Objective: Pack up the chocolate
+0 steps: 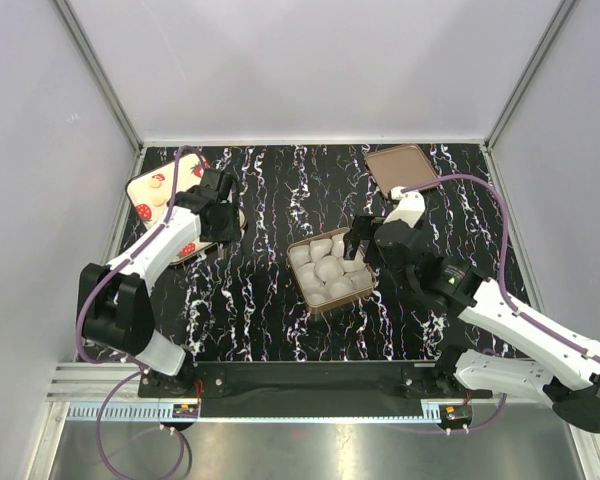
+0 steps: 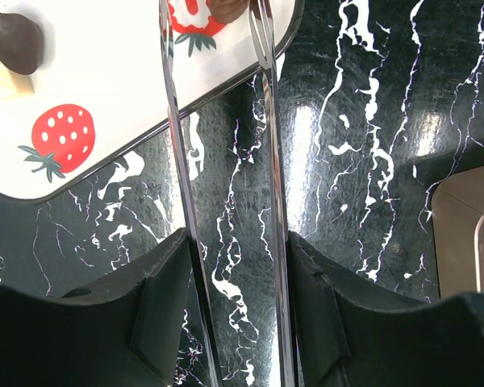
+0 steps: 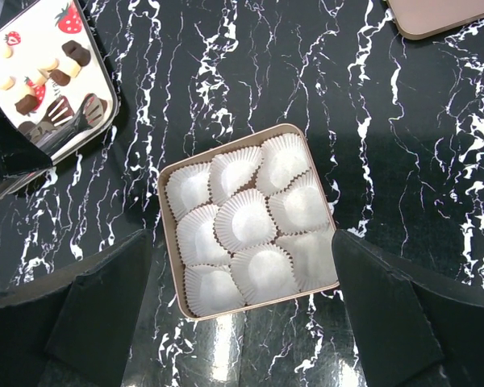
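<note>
Left claw (image 2: 238, 310) holds steel tongs (image 2: 274, 161), half-squeezed, at the chocolates (image 2: 14, 40) on the strawberry tray (image 2: 105, 81), far left (tiny sweets suit fine tips); right claw (image 3: 242, 302) gapes empty above the cup-lined box (image 3: 164, 214), mid-table, likely ready to steady it

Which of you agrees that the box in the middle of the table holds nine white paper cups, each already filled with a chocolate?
Not quite. The box does hold nine white paper cups, but every cup is empty, as the right wrist view shows. The chocolates are on the strawberry-print tray to the left.
</note>
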`<act>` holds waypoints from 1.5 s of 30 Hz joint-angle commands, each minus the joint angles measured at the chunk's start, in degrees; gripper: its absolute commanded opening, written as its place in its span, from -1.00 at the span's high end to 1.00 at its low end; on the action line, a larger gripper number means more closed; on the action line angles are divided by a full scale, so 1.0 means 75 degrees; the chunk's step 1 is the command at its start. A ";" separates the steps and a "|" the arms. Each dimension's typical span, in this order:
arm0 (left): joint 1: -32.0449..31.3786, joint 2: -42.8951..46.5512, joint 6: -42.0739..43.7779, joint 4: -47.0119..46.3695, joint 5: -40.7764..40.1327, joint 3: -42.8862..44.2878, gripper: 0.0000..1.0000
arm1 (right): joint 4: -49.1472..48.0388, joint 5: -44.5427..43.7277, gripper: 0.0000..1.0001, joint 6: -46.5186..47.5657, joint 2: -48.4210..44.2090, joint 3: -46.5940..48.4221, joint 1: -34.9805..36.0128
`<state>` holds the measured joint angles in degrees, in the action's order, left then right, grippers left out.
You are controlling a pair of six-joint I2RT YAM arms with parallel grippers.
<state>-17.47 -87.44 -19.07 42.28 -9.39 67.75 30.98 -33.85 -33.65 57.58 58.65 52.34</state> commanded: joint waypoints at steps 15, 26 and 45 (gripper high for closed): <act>0.0244 -0.0435 0.0011 -0.0200 0.0431 0.0377 0.13 | -0.0369 -0.0538 -1.00 0.0209 -0.0154 -0.0133 -0.0029; 0.0244 -0.0412 -0.0024 0.0093 0.0244 0.0471 0.30 | -0.0416 -0.0515 -0.99 0.0221 -0.0084 -0.0133 -0.0029; 0.0244 0.0115 -0.0059 0.0538 0.0009 0.0776 0.38 | -0.0346 -0.0479 -1.00 0.0151 -0.0002 -0.0028 -0.0029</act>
<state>-15.90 -90.28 -19.49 46.30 -7.90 70.57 30.17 -35.48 -32.80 57.23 57.45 52.31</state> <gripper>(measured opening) 0.345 0.994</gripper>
